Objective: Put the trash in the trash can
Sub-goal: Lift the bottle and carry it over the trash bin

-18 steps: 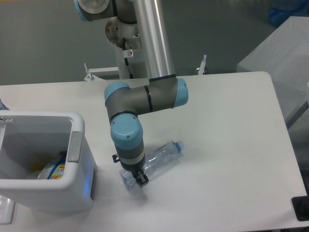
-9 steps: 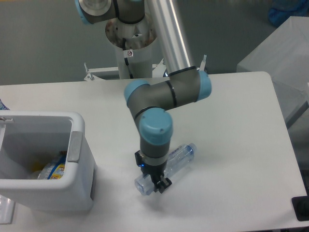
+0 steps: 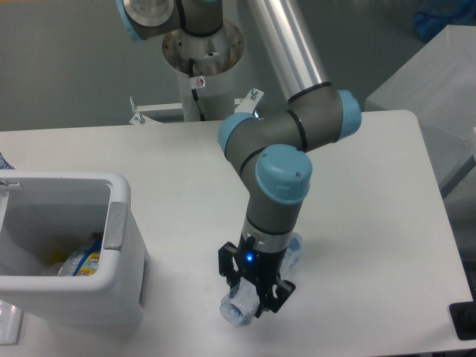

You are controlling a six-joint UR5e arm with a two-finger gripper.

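Your clear crushed plastic bottle (image 3: 239,309) hangs in the gripper above the white table (image 3: 372,223), near its front edge and well apart from the trash can. Only its two ends show, because the wrist of the arm covers the middle. The gripper (image 3: 256,294) stands over it and points down, with the dark fingers on either side of the bottle body, which is how you place it to take a lying bottle across its narrow width. The fingers already press the plastic, for the bottle has come up with them. The white trash can (image 3: 119,223) stands at the left with its opening up, so things drop in from above. Inside it you see a clear plastic bottle with a blue-and-yellow label, so I judge one piece is already done.
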